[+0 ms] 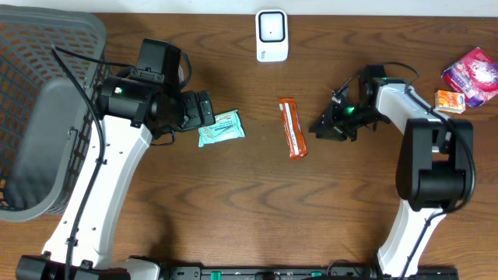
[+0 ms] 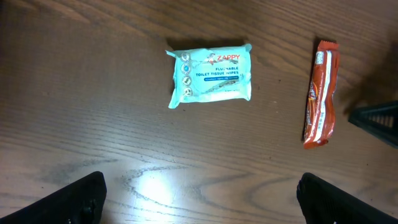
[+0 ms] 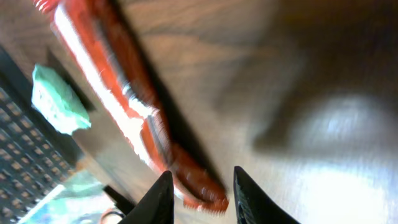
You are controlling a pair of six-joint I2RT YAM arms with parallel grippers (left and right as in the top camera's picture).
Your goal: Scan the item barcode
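Lit evenly from above in the overhead view. Sharp right across the table (image 1: 257, 194), with only short, soft shadows beside the snack bar (image 1: 292, 127) and the wipes pack (image 1: 221, 128). Brightest on the white scanner (image 1: 271, 35) at the far edge.

Dimmer and warmer from the left wrist. Crisp on the pack's print, darker toward the far left corner, with a pale patch of glare on the wood near the lower left.

Smeared by blur from the right wrist. Bar reduced to red and white streaks. Broad bright glare on the wood at right, deep shade above it. Out of focus on the basket (image 3: 18, 155) at left.
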